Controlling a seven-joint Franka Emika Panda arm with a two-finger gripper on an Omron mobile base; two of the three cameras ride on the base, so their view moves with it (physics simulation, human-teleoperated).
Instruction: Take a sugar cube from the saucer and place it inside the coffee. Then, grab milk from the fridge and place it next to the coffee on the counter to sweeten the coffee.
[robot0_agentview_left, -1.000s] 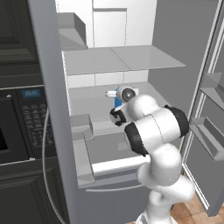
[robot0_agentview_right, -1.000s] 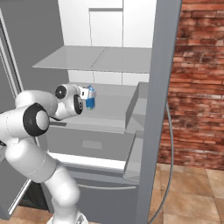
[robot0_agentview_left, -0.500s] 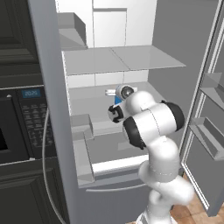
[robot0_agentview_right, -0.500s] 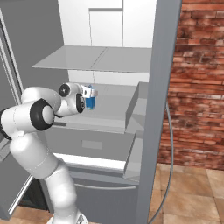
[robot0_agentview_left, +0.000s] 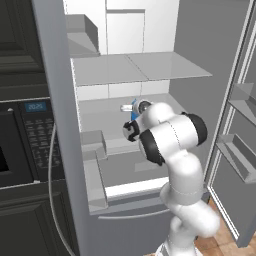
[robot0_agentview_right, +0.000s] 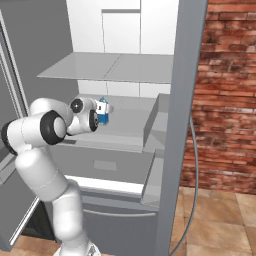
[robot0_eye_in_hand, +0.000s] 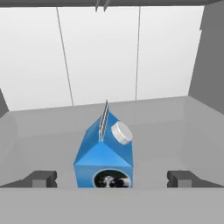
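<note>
**Operator:** What is changing at the fridge over the last second?

**Technician:** The arm is extending deeper into the open compartment. In both base views the wrist is sitting further in over the middle shelf than a second ago, and the base cameras are holding the same framing, so the arm is moving, not the base. The milk is not moving; it is standing upright on that shelf, cap facing right in the hand view.

**Operator:** Where is the carton relative to the gripper?

**Technician:** In the hand view the carton is sitting between the two fingertips, roughly centred, with a clear gap on each side. In the left base view the milk is showing just past the wrist; in the right base view the milk is showing just beyond the hand.

**Operator:** What is the pincer doing?

**Technician:** The fingers are standing wide apart and are touching nothing. No clamp on the carton is occurring yet.

**Operator:** What does this mean for the task?

**Technician:** Judging from these views, the robot is working on the milk stage and is finishing the approach. The carton is already bracketed, so the next action is probably closing on its side walls. Whether the fingers are reaching far enough along the carton body cannot be told from here. The carton is tall and narrow, so an off-centre squeeze is risking a tip or a twist
</note>
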